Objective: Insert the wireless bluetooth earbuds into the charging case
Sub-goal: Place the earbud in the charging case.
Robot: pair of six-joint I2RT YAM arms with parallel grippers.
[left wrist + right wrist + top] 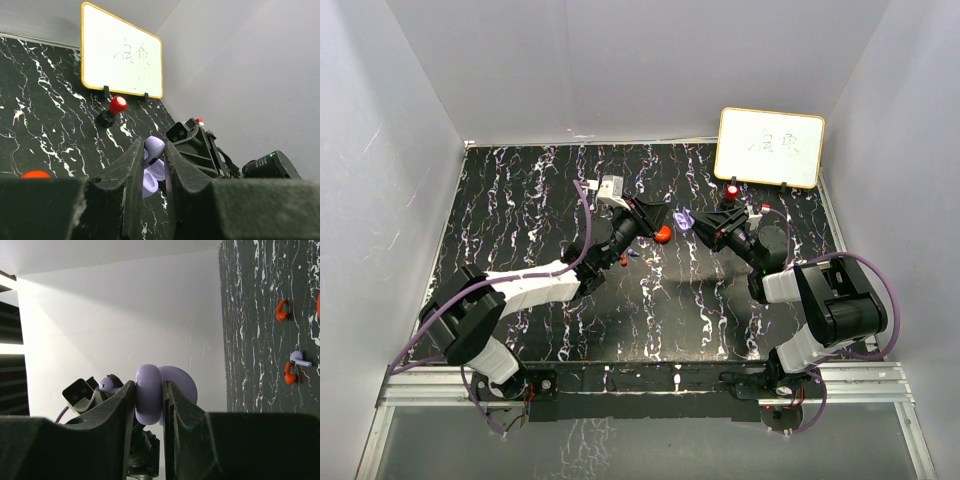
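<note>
Pale-purple and not yet seated, one earbud [154, 146] sits clamped in the left jaws just beside the purple charging case [148, 394] gripped by the right jaws, while another purple earbud [299, 358] and two red earbuds [281, 310] lie on the counter [250, 315], so most of the work seems left.

left hand [152, 150] pinched shut | right hand [149, 390] clamped, wrist rolled | tips facing, close
</note>
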